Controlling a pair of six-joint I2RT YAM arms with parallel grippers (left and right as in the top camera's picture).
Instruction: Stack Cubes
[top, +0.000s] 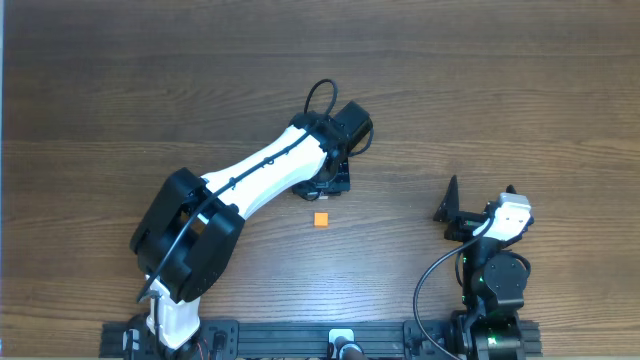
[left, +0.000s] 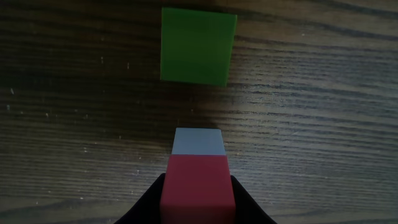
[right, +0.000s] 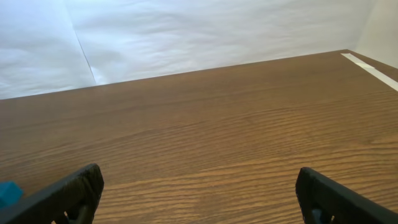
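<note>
My left gripper (left: 198, 193) is shut on a red cube (left: 198, 183), its dark fingers (left: 152, 199) pressed on both sides. The red cube rests against a pale blue cube (left: 198, 142), apparently on top of it. A green cube (left: 198, 46) lies on the wood a short gap beyond them. From above, the left gripper (top: 328, 183) sits at mid-table and covers these cubes. A small orange cube (top: 321, 220) lies just in front of it, apart. My right gripper (top: 452, 208) (right: 199, 202) stands open by its base at the right, holding nothing.
The wooden table (top: 500, 90) has free room to the back, the left and the far right. A white backdrop (right: 186, 37) rises behind the table's far edge. The left arm's white link (top: 260, 175) slants across the middle-left.
</note>
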